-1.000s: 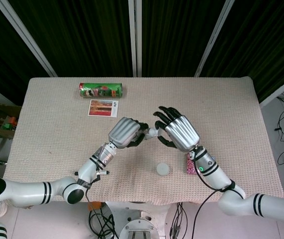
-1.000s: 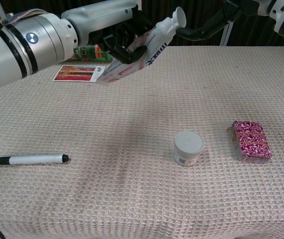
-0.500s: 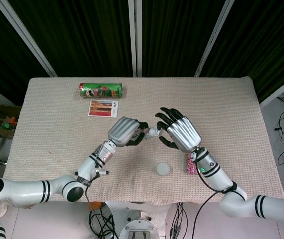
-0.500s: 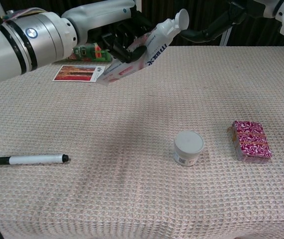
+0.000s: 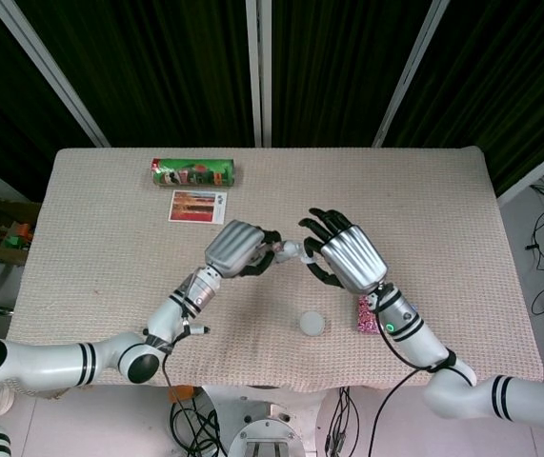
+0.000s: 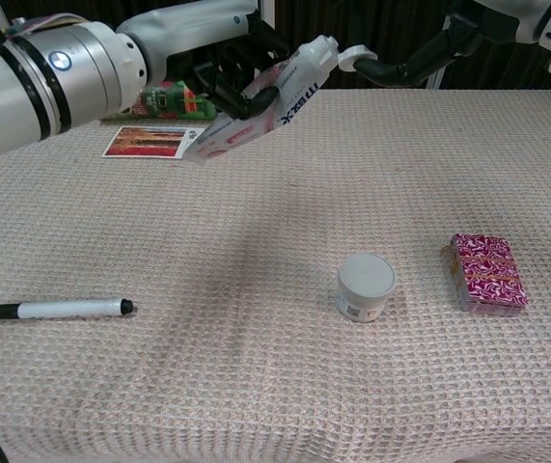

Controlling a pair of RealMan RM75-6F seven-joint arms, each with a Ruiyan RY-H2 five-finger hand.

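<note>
Left robot hand (image 6: 227,72) grips a white and pink tube (image 6: 256,111) tilted up above the tabletop (image 6: 256,386), dark lettering too skewed to read. Right robot hand (image 5: 346,257) pinches its white cap (image 6: 351,56), just off the nozzle.

The tube (image 6: 265,104), held above the table's middle, bore dark lettering; none of its print was legible.

Concealed and cropped items

In the head view the left hand (image 5: 236,249) covered most of the tube (image 6: 265,106); the marker (image 6: 55,310) lay under that forearm. The chest view cropped the right hand (image 6: 420,60); the tube's lettering was unreadable.
</note>
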